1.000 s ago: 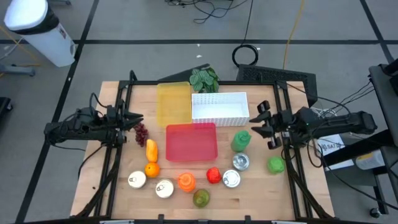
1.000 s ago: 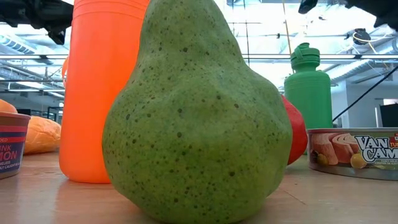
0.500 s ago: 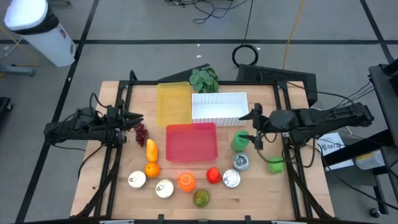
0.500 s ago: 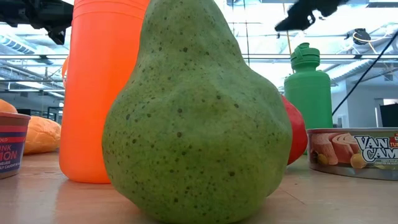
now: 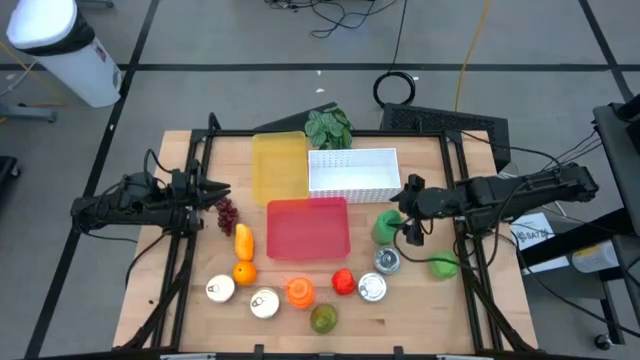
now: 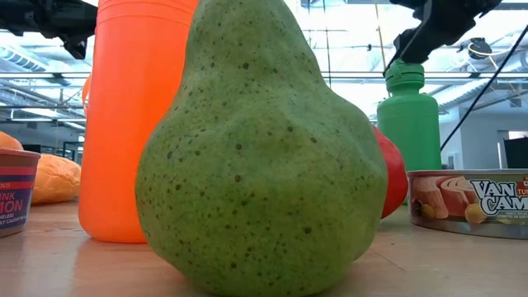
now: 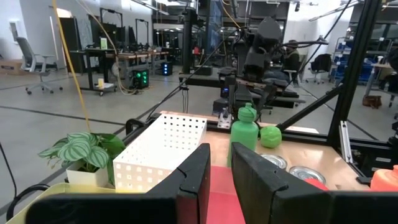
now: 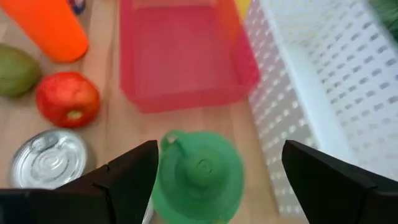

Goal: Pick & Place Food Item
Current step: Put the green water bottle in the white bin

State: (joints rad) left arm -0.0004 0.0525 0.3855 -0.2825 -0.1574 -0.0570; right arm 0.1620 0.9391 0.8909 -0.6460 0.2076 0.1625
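Note:
A green bottle (image 5: 386, 227) stands upright on the table right of the red tray. My right gripper (image 5: 407, 212) hangs open just above it, tipped downward. In the right wrist view the bottle's cap (image 8: 200, 169) lies between the two spread fingers, and in the low view a finger (image 6: 415, 37) hovers over the cap (image 6: 404, 71); I see no touch. Food lies around: a green pepper (image 5: 444, 266), a red tomato (image 5: 343, 282), a pear (image 5: 322, 318), an orange (image 5: 244, 271) and grapes (image 5: 227, 213). My left gripper (image 5: 218, 190) waits at the table's left, level and partly open, holding nothing.
A red tray (image 5: 308, 228), a yellow tray (image 5: 280, 165) and a white basket (image 5: 353, 172) fill the middle and far side. Cans (image 5: 387, 261) (image 5: 372, 288) stand near the bottle. An orange cup (image 5: 299, 291), two more cans (image 5: 220, 290) and a plant (image 5: 328, 128) are around.
My right gripper was already near the green bottle and has barely moved sideways. It has tipped over to point down and has come down close to the bottle's cap. Nothing on the table has moved.

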